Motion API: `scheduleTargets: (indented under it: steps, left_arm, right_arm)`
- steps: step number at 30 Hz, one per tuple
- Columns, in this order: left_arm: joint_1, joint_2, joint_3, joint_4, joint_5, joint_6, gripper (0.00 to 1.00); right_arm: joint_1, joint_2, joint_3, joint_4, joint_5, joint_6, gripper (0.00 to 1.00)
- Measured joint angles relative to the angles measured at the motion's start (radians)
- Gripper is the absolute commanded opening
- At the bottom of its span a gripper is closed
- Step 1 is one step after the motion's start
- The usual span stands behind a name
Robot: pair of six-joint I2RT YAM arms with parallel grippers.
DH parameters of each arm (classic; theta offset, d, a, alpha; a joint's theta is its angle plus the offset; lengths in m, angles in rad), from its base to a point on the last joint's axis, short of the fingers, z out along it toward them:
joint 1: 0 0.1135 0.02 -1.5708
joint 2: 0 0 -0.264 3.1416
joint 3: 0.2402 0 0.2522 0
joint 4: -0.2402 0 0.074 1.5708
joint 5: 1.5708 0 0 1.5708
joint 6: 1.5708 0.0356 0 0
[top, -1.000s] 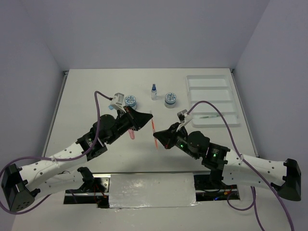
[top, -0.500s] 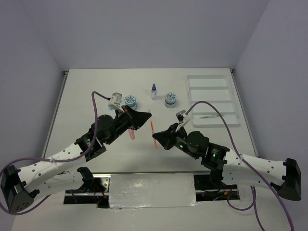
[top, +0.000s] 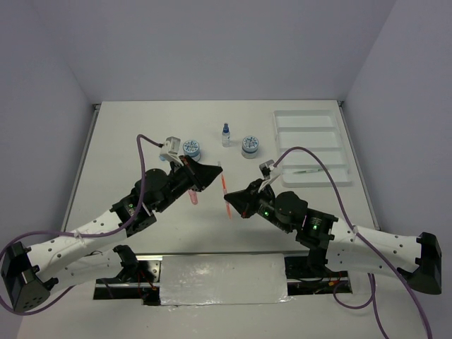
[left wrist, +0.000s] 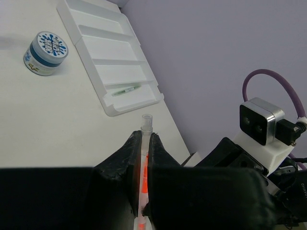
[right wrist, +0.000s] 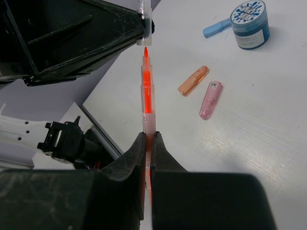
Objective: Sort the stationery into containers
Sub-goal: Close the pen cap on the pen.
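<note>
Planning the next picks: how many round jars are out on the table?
2. The left jar stands left of the blue-capped bottle; the right jar stands right of it. Parts of the table are covered, so more may be hidden.

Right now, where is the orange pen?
In the top view the orange pen is over the middle of the table, held by the right gripper, its tip pointing at the clear cap in the left gripper.
</note>
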Motion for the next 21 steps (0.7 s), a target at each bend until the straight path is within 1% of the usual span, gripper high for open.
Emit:
scheduleTargets:
  steps: [21]
  left_arm:
    - [0.0,0.0,-0.016,0.017,0.035,0.02,0.0]
  right_arm:
    - [0.0,0.031,0.047,-0.036,0.027,-0.007,0.0]
